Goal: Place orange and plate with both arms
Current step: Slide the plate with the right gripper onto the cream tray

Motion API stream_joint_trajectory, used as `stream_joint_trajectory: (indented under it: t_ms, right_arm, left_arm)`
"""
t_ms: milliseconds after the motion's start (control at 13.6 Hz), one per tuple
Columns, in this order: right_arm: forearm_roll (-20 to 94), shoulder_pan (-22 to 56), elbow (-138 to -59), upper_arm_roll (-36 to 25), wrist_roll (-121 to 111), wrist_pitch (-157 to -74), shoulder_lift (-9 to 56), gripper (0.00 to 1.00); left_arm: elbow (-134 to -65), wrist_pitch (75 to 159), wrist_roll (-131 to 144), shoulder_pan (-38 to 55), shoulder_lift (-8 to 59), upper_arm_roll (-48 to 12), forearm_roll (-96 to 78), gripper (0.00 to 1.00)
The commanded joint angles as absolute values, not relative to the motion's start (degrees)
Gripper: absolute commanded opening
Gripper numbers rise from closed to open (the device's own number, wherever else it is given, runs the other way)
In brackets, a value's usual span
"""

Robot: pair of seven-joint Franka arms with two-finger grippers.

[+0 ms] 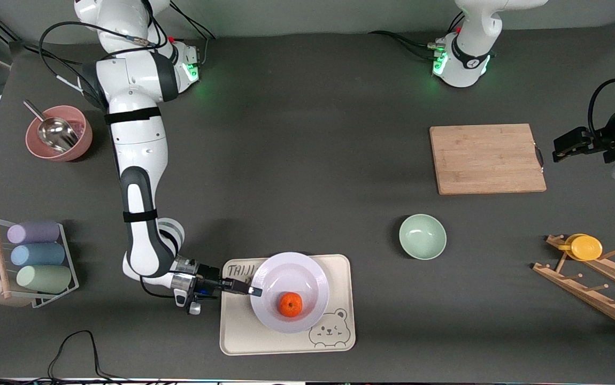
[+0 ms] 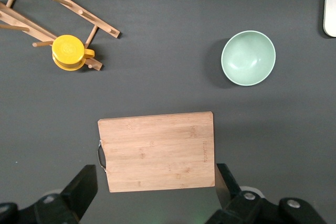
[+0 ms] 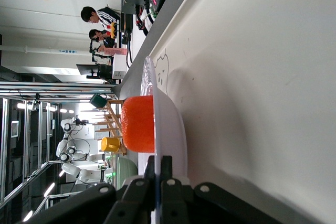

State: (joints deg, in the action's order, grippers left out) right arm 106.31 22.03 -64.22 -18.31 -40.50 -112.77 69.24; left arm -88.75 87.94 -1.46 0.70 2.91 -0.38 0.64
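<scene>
On the cream tray [image 1: 286,342], the plate [image 1: 290,292] is sitting with the orange [image 1: 290,304] in it; the right pincer [image 1: 248,289] is pinching its rim, release apparently remaining. The left pincer [image 2: 156,184] is waiting, spread, over the cutting board [image 1: 486,159].

The right arm reaches from its base down the table, elbow bent low, forearm lying nearly level. Its pincer [image 1: 251,290] points sideways toward the left arm's end of the table, fingers [image 3: 159,184] clamped together on the rim of the plate [image 1: 307,270]. The left arm waits, its wrist raised, and its pincer [image 2: 157,195] hangs spread wide over the cutting board [image 1: 486,159].
</scene>
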Motion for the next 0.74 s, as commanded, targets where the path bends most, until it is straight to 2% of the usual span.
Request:
stream_joint_trajectory:
  t_ms: [0, 74, 294, 442, 663]
  right_arm:
    - [107.8, 21.2, -61.9, -17.5, -43.3, -113.2, 70.2, 0.0]
    - [107.8, 21.2, -61.9, -17.5, -43.4, -113.3, 70.2, 0.03]
    - [107.8, 21.2, -61.8, -17.6, -43.2, -113.3, 70.1, 0.4]
    - [107.7, 21.2, -61.9, -17.8, -42.7, -113.6, 69.9, 1.0]
    - [103.7, 21.5, -62.1, -20.4, -41.3, -113.6, 68.1, 1.0]
  left_arm:
    - [-89.4, 88.1, -2.2, 1.5, 2.0, 0.3, 0.3, 1.0]
    - [-89.4, 88.1, -2.2, 1.5, 2.0, 0.3, 0.3, 1.0]
    - [-89.5, 88.1, -2.2, 1.5, 2.0, 0.3, 0.3, 1.0]
    - [-89.5, 88.1, -2.1, 1.5, 2.0, 0.3, 0.3, 1.0]
    - [-89.4, 88.1, -2.1, 1.6, 2.0, 0.3, 0.3, 1.0]
